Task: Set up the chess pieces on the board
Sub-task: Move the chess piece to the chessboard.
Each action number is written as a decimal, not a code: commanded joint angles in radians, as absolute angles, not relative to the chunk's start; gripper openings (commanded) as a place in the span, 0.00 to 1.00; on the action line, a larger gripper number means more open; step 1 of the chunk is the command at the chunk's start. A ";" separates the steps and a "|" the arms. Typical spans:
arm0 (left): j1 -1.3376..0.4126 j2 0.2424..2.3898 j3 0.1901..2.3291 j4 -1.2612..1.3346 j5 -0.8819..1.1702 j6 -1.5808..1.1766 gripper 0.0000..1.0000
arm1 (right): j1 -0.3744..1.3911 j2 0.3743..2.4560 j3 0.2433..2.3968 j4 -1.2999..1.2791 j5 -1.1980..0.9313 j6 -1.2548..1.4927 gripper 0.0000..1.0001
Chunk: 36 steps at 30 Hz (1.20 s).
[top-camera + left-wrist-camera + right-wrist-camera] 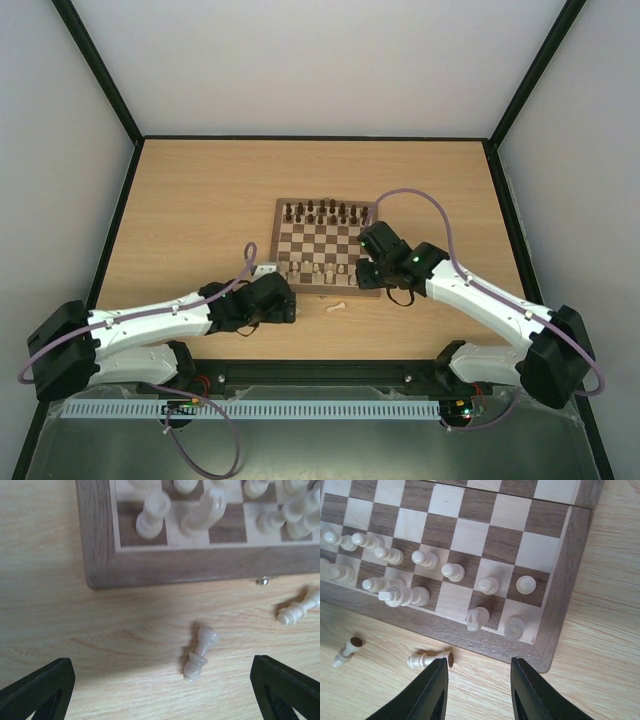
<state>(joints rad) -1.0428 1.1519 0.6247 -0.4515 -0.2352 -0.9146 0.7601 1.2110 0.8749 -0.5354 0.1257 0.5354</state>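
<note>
The board (322, 243) lies mid-table, with dark pieces along its far rows and pale chess pieces (318, 270) on its near rows. The right wrist view shows a row of pawns (453, 572), a knight (476, 618) and a rook (514, 628) standing at the board's near right corner. Two pale pieces lie on the table just off the near edge (430, 659) (347, 651). My right gripper (479, 692) hovers open over that corner, nothing between its fingers. My left gripper (160, 700) is wide open above a fallen pale piece (200, 652); another fallen piece (299, 611) lies to its right.
The wooden table (200, 220) is fenced by a black frame (120, 210) and pale walls. The board's brown border (190, 567) and a small metal clasp (263, 581) are close ahead of the left gripper (290, 300).
</note>
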 commanded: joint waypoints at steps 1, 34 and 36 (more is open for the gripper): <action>-1.112 1.159 0.565 -0.377 -0.270 -0.987 0.99 | 0.757 1.171 0.858 -0.537 0.095 0.538 0.35; -1.209 0.750 0.574 -0.580 -0.455 -1.073 0.99 | 1.116 1.343 0.800 -0.452 0.294 0.915 0.43; -1.209 0.725 0.587 -0.587 -0.451 -1.046 0.99 | 1.135 1.376 0.813 -0.454 0.333 0.949 0.47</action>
<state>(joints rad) -1.2015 0.7689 0.5407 -0.5526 -0.4282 -1.0809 1.1000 1.3251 0.7914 -0.4347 0.2165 0.8436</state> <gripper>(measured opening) 0.990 0.443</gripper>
